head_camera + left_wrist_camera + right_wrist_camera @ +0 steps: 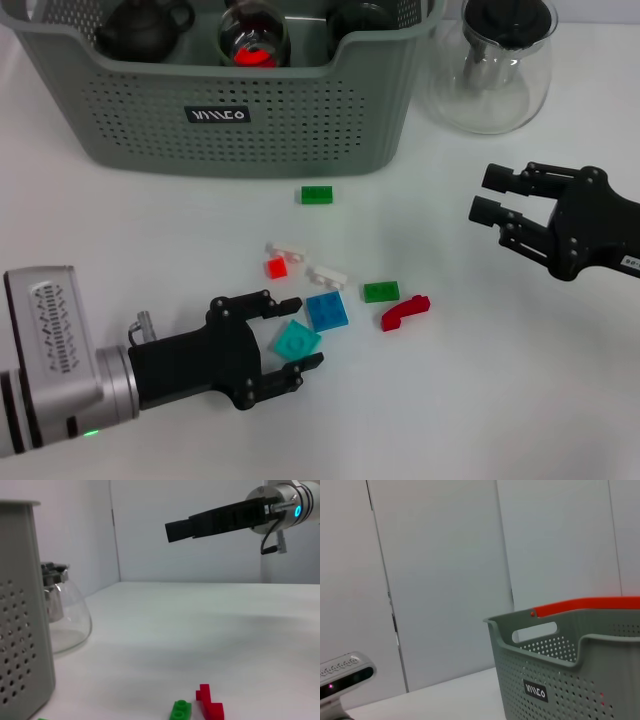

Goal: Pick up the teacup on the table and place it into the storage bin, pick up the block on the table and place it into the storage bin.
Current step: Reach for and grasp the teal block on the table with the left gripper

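Silver casing of the left arm [50,350] at the near left edge, low over the white table [120,230]. Ends in the black left gripper [301,332], pointing right. Jaws spread wide, one finger on the far side and one on the near side of a teal block [297,342]. Lies flat on the table between the fingers, that block; cannot tell whether either finger touches it, and nothing is lifted.

Far behind, across the left and middle of the scene, stands the storage bin [250,120], grey-green with perforated walls and a small black label on the near wall. Holds a dark round vessel [145,28] at its left, a glass item with a red glow [253,45] in the middle and another dark item [360,15] at its right.

Just near the bin, on the table, lies a small green block [317,194]. Nearer, in the middle, a loose scatter: two white pieces [288,249] and [327,275], a small orange-red block [276,267] just beside the farther one, and a blue block [326,311] just beside the teal one on its far right. Farther right, a second green block [381,291] and a bent red block [405,312], close together but apart.

At the far right of the bin, just beside it, stands a clear glass pot [495,65] with a black lid.

At the right, well apart from the blocks, hangs the black right gripper [485,195] above the table, pointing left. Jaws parted, gripping nothing.
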